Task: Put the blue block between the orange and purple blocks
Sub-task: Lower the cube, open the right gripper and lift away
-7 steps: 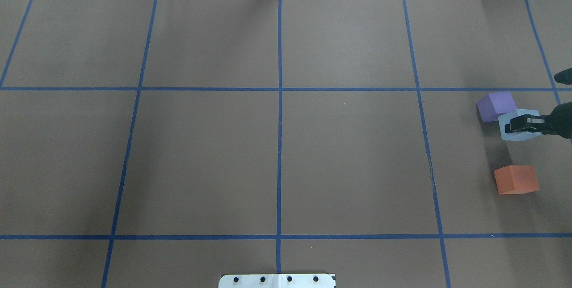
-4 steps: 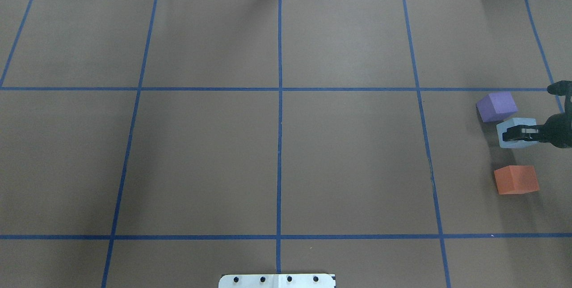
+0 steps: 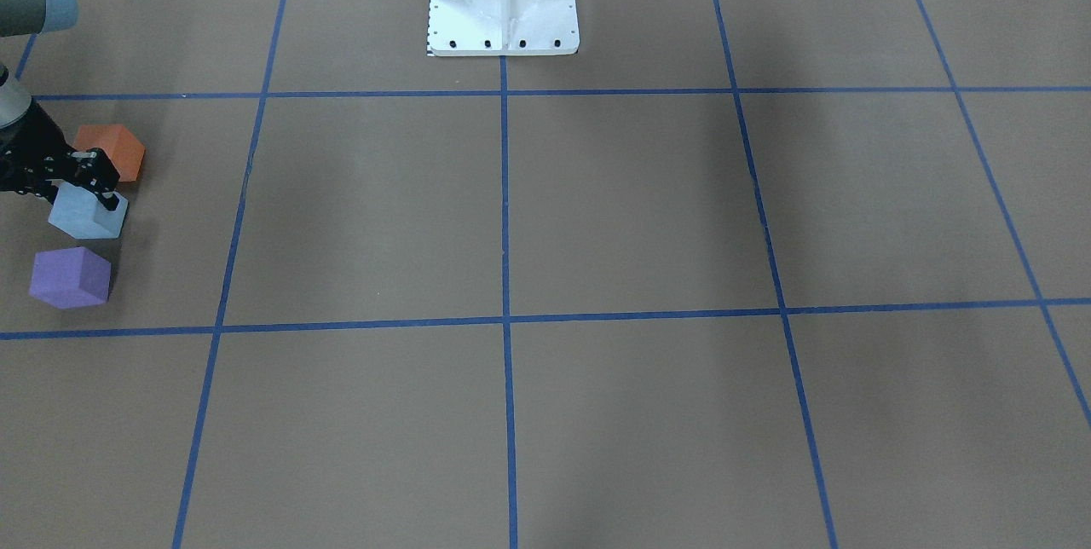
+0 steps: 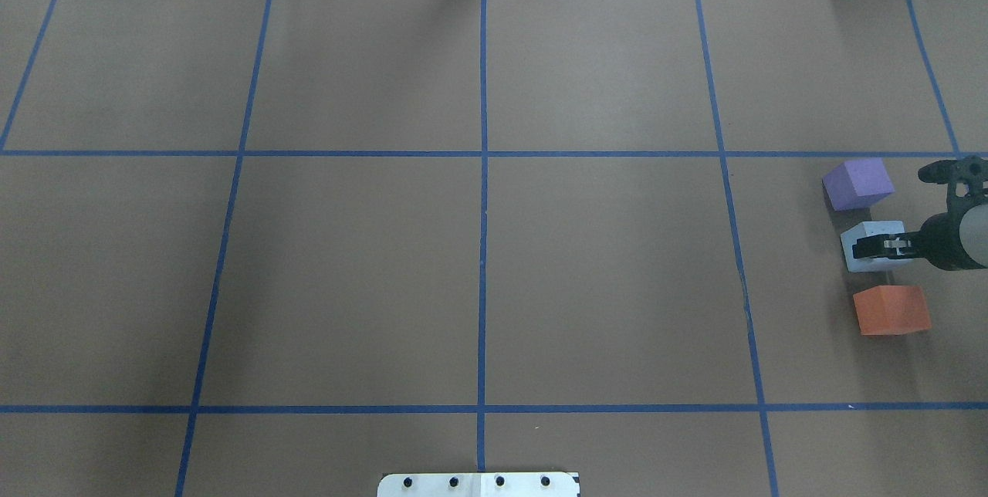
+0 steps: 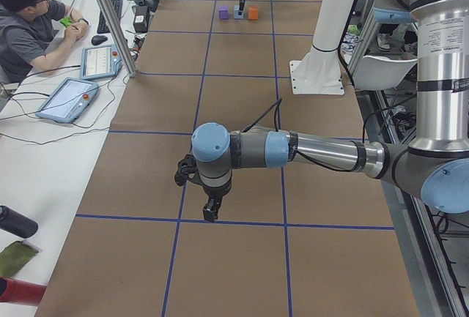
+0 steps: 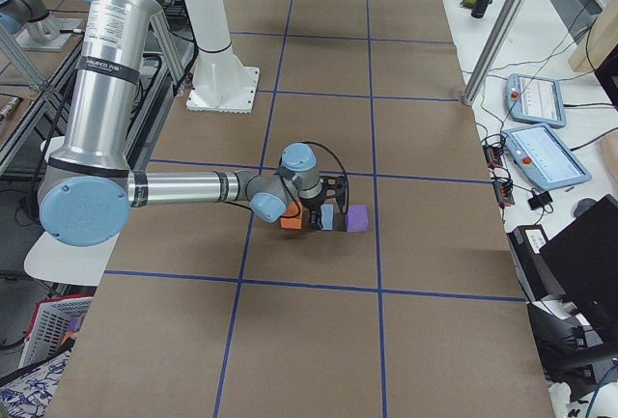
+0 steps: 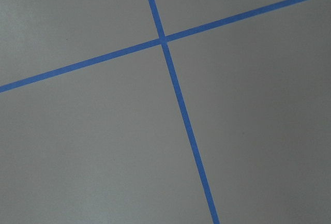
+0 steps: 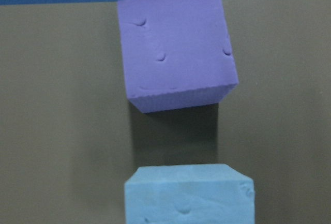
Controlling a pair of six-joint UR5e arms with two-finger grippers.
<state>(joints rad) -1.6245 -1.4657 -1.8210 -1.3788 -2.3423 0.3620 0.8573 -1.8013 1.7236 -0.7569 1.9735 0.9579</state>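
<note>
Overhead exterior view: right gripper (image 4: pixel 866 245) releases the pale blue foam cube (image 4: pixel 871 231), fingers opening. This cube lies between the purple foam cube (image 4: pixel 858 184) and the orange foam cube (image 4: pixel 891 310), a gap showing on either side. Left gripper (image 5: pixel 210 211) hangs over the brown paper table cover (image 4: pixel 602 265), well apart from the cubes; whether its fingers are spread cannot be told.

One blue block (image 4: pixel 868 233), one orange block (image 4: pixel 891 310) and one purple block (image 4: pixel 857 184).
</note>
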